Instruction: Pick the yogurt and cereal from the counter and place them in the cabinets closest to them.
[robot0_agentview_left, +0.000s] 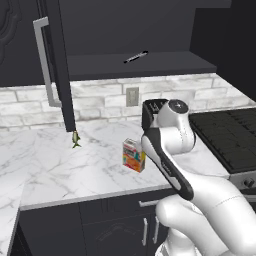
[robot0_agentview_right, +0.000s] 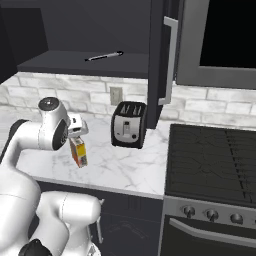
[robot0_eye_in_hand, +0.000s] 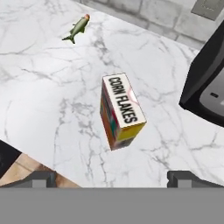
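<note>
Saw the gripper (robot0_eye_in_hand: 111, 178) spread to full width and pinching nothing, poised above the cereal (robot0_eye_in_hand: 120, 111) with open air between tips and box. Found the cereal standing upright on the counter (robot0_eye_in_hand: 43, 87), printed top facing up toward the hand, not far from the front edge and well apart from the backsplash.

Noted the box turned askew to the line between the fingertips (robot0_eye_in_hand: 41, 178). Judged that the nearest hazard: closing without first squaring the wrist would likely catch two corners rather than two flat faces, twisting the carton or squeezing it out sideways. Reckoned the box light and tall for its footprint, so a tip landing on the top edge during descent could topple it, and a topple toward the front could send it off the slab to the floor.

Marked the black toaster (robot0_eye_in_hand: 205, 87) near the box on one side; feared a wide-spread finger or the hand itself brushing it if the approach drifted that way. Spotted a small green fish-shaped thing (robot0_eye_in_hand: 78, 27) farther back, well apart and unlikely to interfere.

Looked outward to the cabinets (robot0_agentview_left: 140, 67): one stood open above the counter, door (robot0_agentview_left: 57, 65) swung out, a thin pen-like thing (robot0_agentview_left: 136, 56) lying on the shelf. Expected trouble on the lift if the carton rode low in the grip and struck the shelf lip or the door edge, or landed on the pen and stood crooked.
</note>
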